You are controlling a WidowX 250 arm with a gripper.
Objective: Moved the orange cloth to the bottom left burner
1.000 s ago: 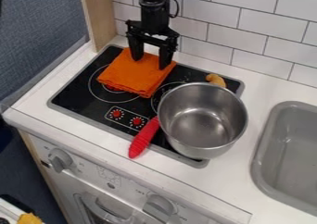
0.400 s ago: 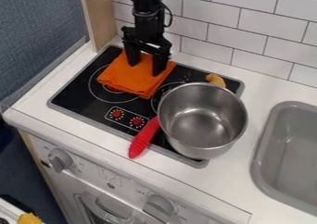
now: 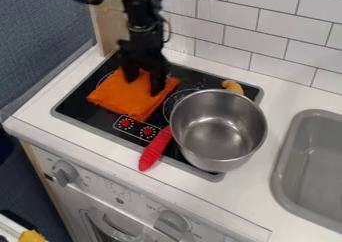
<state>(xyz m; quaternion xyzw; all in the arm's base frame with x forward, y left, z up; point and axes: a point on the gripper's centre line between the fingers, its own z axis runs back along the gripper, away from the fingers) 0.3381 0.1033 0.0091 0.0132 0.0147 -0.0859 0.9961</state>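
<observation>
The black gripper [image 3: 143,87] points down over the left part of the stove, its two fingers apart and their tips against the orange cloth [image 3: 121,97]. The folded cloth lies on the black stove top [image 3: 79,107], over most of the bottom left burner, with its front corner near the red knobs. Part of its back edge is hidden behind the fingers.
A steel pot [image 3: 217,131] with a red handle [image 3: 155,149] stands on the stove's right side. Behind it lies a small orange-yellow item [image 3: 232,86]. The grey sink [image 3: 314,166] is at the right, and a tiled wall runs behind.
The gripper has come down and moved toward the front left. The orange cloth has slid the same way across the stove, while the pot has stayed put.
</observation>
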